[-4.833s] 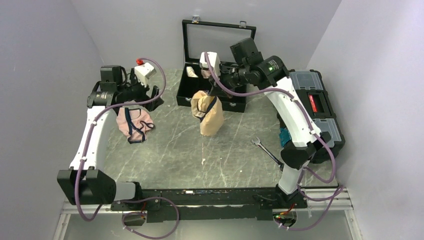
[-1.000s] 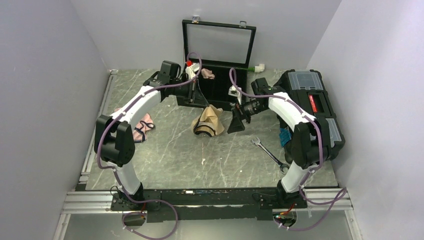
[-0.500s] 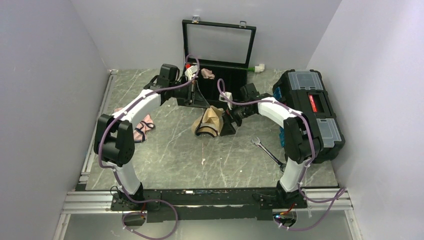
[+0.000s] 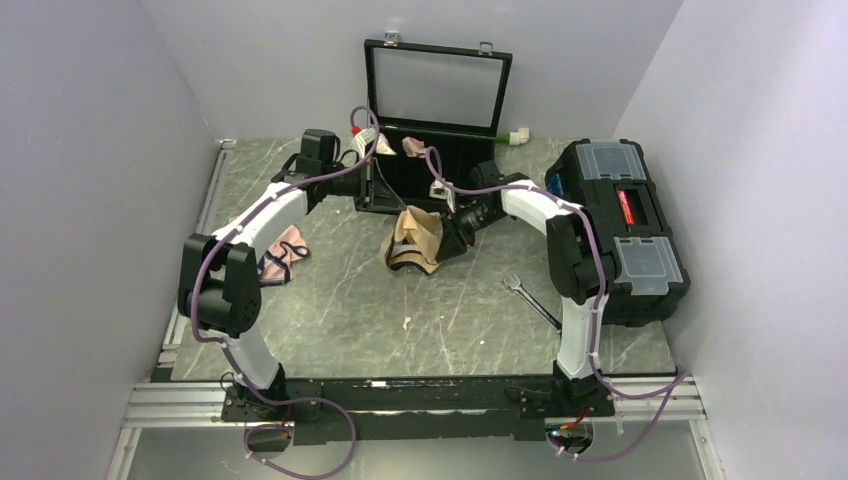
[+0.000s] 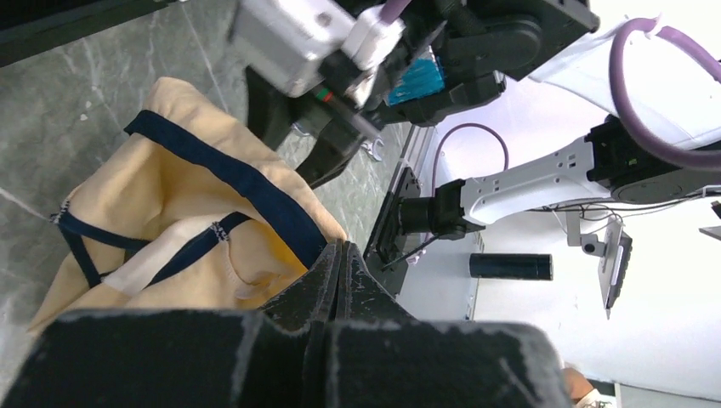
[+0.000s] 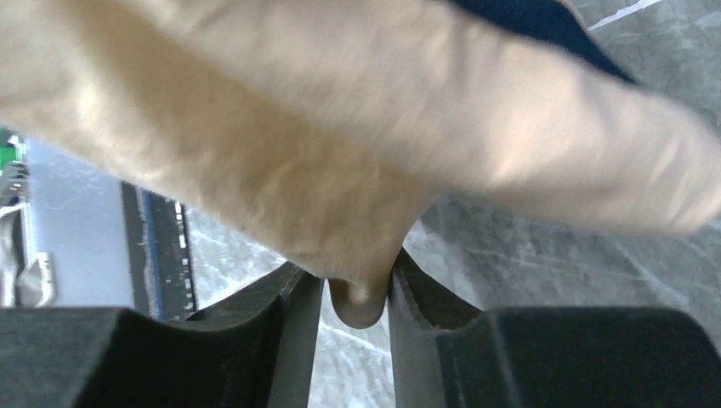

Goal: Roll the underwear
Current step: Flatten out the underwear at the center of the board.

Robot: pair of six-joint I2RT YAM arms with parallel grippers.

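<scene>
Robot lab — grey-walled test cell w/ toolbox, wrench.

White arm links, black joints, purple cables, black claws

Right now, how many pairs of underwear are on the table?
2. The tan underwear is held up mid-table in front of the open case; the pink underwear lies near the table's left edge. More may be hidden inside the case.
</scene>
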